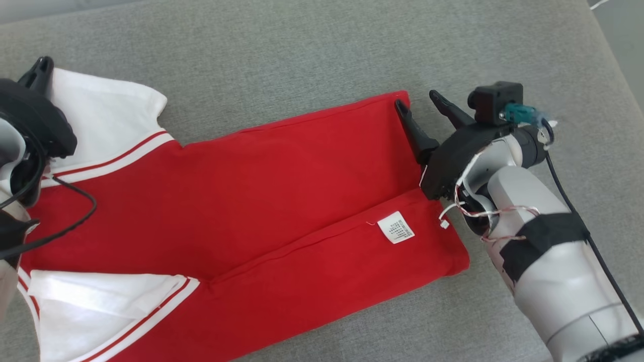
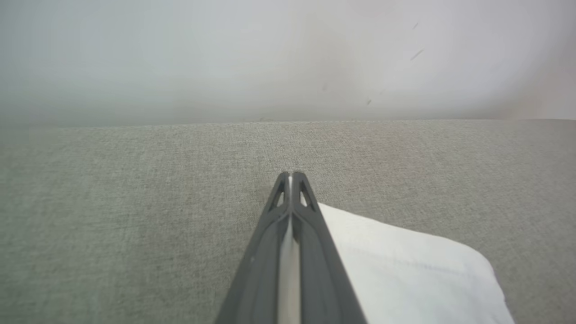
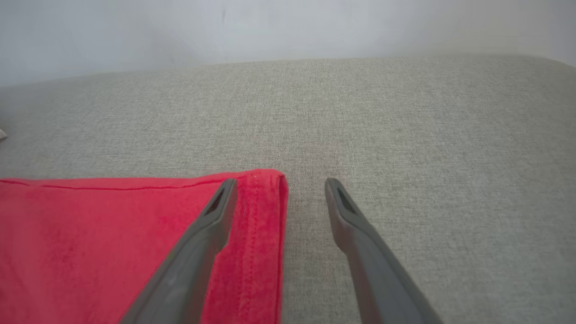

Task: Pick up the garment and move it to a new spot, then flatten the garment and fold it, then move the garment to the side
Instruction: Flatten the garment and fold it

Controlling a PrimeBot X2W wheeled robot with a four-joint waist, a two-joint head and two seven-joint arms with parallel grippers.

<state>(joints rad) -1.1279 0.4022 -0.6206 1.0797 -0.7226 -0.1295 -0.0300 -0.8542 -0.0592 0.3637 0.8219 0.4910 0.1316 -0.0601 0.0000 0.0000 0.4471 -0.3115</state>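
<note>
A red garment [image 1: 261, 191] with white sleeves and red-striped trim lies spread on the grey cushion [image 1: 302, 60]. My left gripper [image 1: 43, 63] is at the far left, on the upper white sleeve [image 1: 100, 110]. In the left wrist view its fingers [image 2: 291, 176] are shut, with a thin strip of white cloth pinched between them, and the sleeve [image 2: 405, 270] lies to their right. My right gripper [image 1: 417, 99] stands open at the garment's far right hem corner. One finger is over the red cloth [image 3: 90, 247] and the other over bare cushion, astride the hem edge [image 3: 281, 182].
A white care label [image 1: 396, 227] lies on the lower fold near the right hem. A black cable [image 1: 75, 221] from the left arm crosses the red cloth. Bare grey cushion [image 3: 427, 135] stretches beyond and to the right of the garment, up to a pale wall [image 2: 270, 54].
</note>
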